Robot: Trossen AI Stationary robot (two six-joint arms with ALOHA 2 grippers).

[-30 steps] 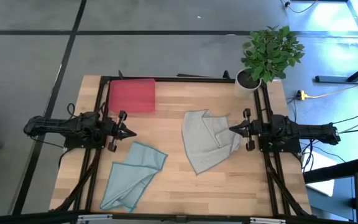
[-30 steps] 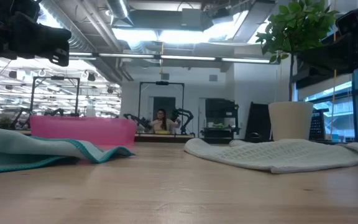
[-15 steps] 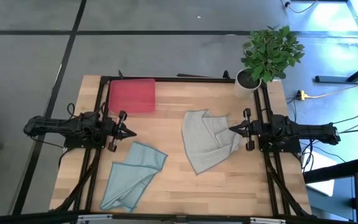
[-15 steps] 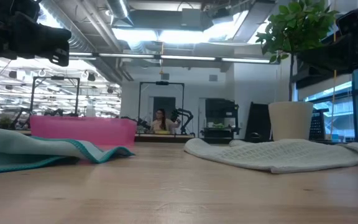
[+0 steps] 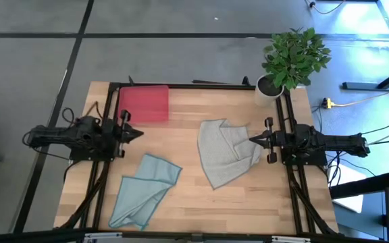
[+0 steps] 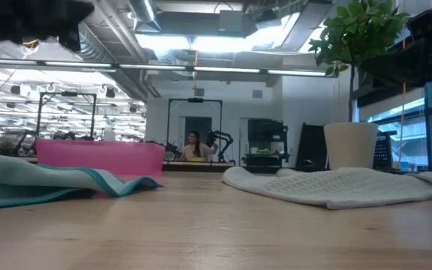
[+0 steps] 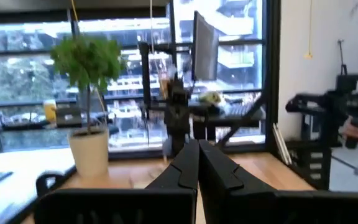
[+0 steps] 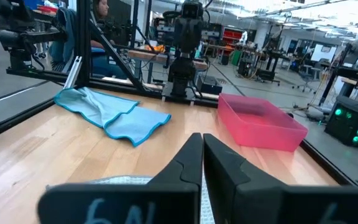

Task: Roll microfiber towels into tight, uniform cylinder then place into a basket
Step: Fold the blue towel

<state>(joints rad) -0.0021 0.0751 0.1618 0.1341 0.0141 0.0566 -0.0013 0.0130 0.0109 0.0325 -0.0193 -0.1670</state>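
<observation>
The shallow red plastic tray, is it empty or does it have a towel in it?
Empty: the shallow red plastic tray shows only bare red floor.

Both arms are matte black, built of slim jointed segments that widen into blocky wrist housings, with thin black cables looping along them. The left gripper (image 5: pixel 139 133) and right gripper (image 5: pixel 251 140) each taper to two flat, angular black fingers (image 8: pixel 188 163). White handwritten characters mark the right wrist's housing.
</observation>
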